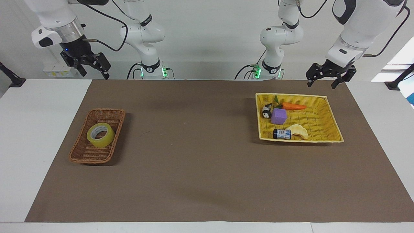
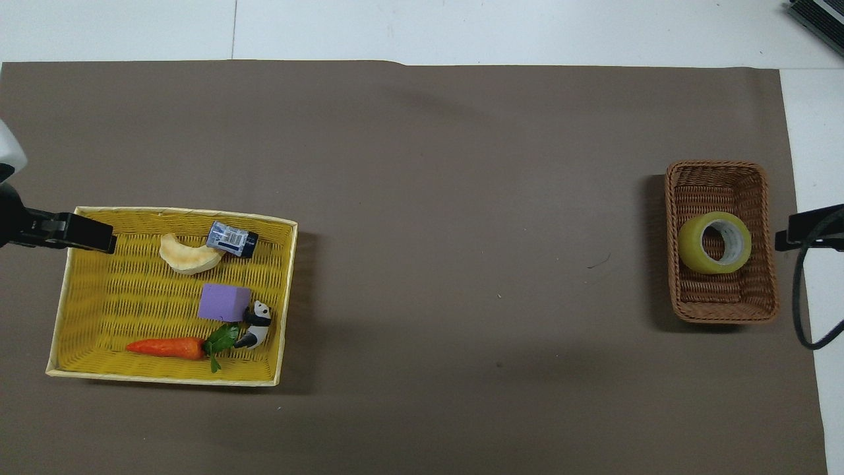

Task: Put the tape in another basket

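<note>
Fingers of the right gripper [image 1: 91,67] stand apart and hold nothing, raised high by the brown basket at the right arm's end. Those of the left gripper [image 1: 326,78] are likewise spread and empty, hanging well above the robots' rim of the yellow basket [image 1: 333,121], where that arm waits.

The tape [image 1: 100,134] lies flat, core upward, in the brown wicker basket [image 1: 84,156] near the right arm's end of the table, apart from both grippers. The yellow basket, toward the left arm's end, holds a carrot [image 1: 293,106], a purple block [image 1: 278,116], a small panda figure [image 1: 266,111], a dark bottle [image 1: 281,134] and a pale curved piece [image 1: 299,131].

By the look of it the tape sits in its goal basket and the task reads as finished. No grasp seems called for next; the arms need only keep clear of both baskets.
</note>
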`<state>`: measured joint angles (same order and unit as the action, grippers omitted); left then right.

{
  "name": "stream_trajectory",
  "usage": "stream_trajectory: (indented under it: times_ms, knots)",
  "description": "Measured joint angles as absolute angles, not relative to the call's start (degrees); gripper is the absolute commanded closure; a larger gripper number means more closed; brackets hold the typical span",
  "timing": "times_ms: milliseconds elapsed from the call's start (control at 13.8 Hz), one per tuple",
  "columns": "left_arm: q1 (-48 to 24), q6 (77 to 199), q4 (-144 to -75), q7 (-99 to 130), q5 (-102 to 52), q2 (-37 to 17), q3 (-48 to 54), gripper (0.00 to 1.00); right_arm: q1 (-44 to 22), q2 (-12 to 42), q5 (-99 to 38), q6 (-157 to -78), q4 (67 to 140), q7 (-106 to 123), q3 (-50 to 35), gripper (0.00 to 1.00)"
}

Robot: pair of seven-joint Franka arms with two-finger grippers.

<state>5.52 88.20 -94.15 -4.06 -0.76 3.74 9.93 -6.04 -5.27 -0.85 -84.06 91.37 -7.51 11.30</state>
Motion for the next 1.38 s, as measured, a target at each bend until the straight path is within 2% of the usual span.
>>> stream_trajectory:
  times_ms: [290,1376]
  knots:
    - [5.52,88.20,-94.13,-4.06,-0.76,3.80,9.93,0.00,-6.07,-6.71,-0.84,-83.03,91.05,-7.51,10.01,0.00]
    - [5.52,88.20,-94.13,-4.07,-0.76,3.80,9.93,0.00,-6.07,-6.77,0.74,-83.57,91.37,-5.31,9.33,0.00]
